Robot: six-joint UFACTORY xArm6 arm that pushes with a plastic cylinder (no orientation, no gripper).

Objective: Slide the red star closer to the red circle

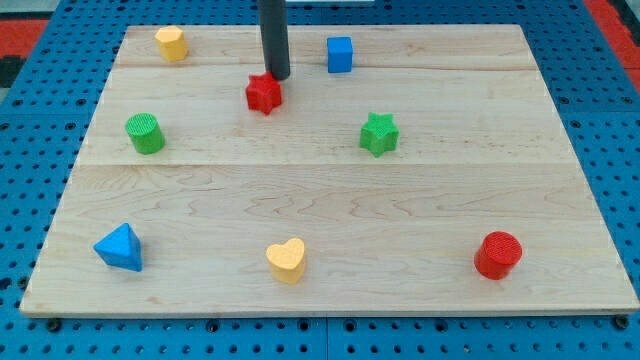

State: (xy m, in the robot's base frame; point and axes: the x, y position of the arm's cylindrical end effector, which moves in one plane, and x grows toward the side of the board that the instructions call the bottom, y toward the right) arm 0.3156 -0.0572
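The red star (263,94) lies at the view's upper left of centre on the wooden board (330,200). The red circle (498,254) stands at the view's lower right, far from the star. My dark rod comes down from the view's top, and my tip (277,76) sits at the star's upper right edge, touching or nearly touching it.
A blue cube (340,54) is at the top, right of my tip. A yellow block (171,43) is at top left, a green cylinder (145,133) at left, a green star (379,134) right of centre, a blue triangle (120,248) at bottom left, a yellow heart (287,260) at bottom centre.
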